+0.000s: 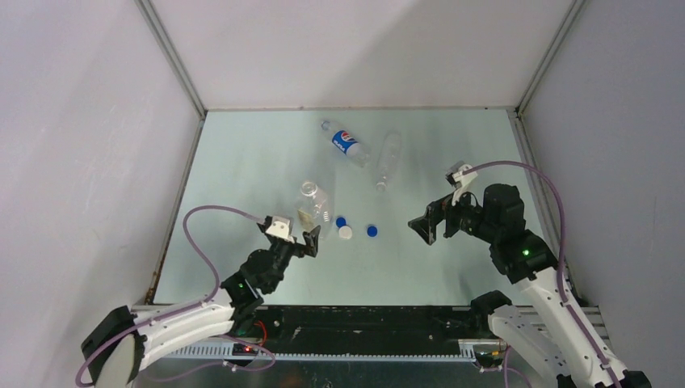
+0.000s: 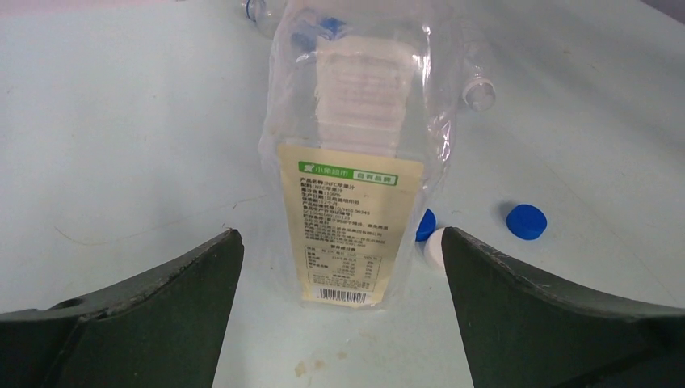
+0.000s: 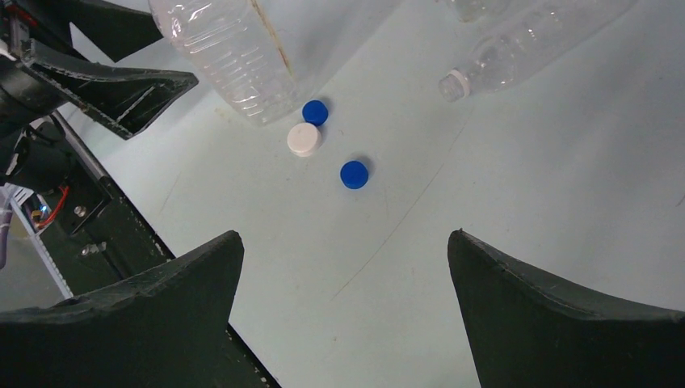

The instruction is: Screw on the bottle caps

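The left arm reaches low and forward from its base, its left claw [image 2: 341,234] spread wide and empty, facing the yellow-labelled bottle [image 1: 313,204], which stands upright and uncapped just ahead of the fingertips. The right arm is bent at the elbow, with the right claw [image 3: 343,235] angled down and inward over the surface [image 1: 242,162], likewise fully open and holding nothing. Between the claws lie a blue cap [image 1: 341,221], a white cap [image 1: 346,233] touching it, and a second blue cap [image 1: 371,230] nearby. The Pepsi bottle [image 1: 346,143] and the plain clear bottle [image 1: 388,160] lie on their sides farther back.
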`<action>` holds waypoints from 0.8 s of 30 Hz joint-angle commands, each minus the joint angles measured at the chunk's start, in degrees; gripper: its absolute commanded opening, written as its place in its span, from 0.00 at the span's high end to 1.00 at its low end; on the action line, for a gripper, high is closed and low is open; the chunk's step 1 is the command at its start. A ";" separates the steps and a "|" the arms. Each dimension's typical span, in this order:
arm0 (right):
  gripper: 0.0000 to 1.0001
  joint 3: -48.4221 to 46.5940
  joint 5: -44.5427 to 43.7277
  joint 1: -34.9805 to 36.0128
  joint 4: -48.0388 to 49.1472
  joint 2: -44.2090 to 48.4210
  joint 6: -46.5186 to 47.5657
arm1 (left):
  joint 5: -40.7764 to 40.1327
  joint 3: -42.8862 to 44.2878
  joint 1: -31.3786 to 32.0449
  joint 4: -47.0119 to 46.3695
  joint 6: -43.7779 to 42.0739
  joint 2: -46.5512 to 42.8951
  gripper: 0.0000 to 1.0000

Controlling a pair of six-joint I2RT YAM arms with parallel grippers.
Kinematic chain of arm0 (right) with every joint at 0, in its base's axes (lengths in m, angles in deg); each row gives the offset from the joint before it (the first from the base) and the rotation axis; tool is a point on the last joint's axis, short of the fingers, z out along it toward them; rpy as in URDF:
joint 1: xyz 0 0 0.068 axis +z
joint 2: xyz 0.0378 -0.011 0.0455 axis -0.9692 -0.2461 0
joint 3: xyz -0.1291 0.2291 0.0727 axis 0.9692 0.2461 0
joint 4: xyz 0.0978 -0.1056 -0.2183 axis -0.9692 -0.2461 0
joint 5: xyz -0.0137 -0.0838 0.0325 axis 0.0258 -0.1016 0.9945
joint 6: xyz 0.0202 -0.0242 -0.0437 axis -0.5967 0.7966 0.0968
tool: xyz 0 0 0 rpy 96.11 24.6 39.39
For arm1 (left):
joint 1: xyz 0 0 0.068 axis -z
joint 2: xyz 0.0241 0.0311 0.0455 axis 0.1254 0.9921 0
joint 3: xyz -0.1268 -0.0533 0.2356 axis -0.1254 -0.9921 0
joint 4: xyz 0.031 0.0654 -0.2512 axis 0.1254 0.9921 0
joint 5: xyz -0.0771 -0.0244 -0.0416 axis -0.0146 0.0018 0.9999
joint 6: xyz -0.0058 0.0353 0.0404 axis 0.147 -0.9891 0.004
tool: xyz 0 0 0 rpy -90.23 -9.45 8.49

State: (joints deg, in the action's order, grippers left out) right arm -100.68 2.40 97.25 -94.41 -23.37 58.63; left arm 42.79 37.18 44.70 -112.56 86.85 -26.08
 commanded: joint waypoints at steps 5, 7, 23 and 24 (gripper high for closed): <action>0.01 -5.43 1.61 1.81 0.62 -4.05 2.39 | -1.73 0.07 -0.10 -24.08 -3.94 16.07 0.00; 0.01 -6.62 1.64 2.19 0.01 -5.07 2.86 | -1.98 0.77 -0.40 -28.53 -4.37 20.83 0.00; 0.01 -8.07 -0.19 4.09 -1.06 -5.68 3.14 | 5.60 3.73 -6.51 -45.91 -1.74 38.36 0.00; 0.01 -8.21 -0.19 4.17 -1.33 -5.79 3.16 | 5.75 3.81 -6.54 -47.11 -1.82 39.17 0.00</action>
State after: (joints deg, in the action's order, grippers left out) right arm -106.08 2.77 100.94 -96.09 -29.29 61.08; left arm 46.70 38.98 38.49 -150.51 84.47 9.81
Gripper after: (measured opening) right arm 0.993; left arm 0.996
